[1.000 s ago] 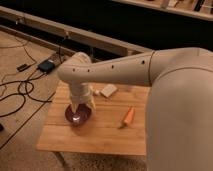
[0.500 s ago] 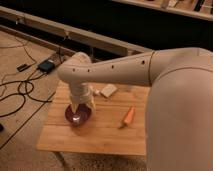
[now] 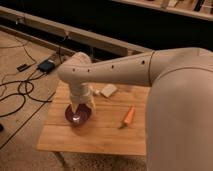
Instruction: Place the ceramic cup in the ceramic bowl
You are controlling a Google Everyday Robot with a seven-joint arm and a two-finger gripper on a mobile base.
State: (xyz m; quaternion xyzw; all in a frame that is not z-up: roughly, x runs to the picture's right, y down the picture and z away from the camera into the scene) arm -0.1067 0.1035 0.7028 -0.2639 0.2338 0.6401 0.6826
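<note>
The ceramic bowl [image 3: 76,117], dark maroon and glossy, sits on the left part of the wooden table [image 3: 100,137]. My gripper [image 3: 80,107] hangs straight down over the bowl, its tip well above the bowl's rim. A pale shape in the bowl under the gripper is only a glint of light; the bowl is empty. I cannot tell whether the cup is held.
An orange carrot [image 3: 129,116] lies right of the bowl. A beige block [image 3: 108,90] lies at the table's back, with a small white item [image 3: 96,92] beside it. Black cables [image 3: 20,92] and a dark box [image 3: 46,66] lie on the floor at left.
</note>
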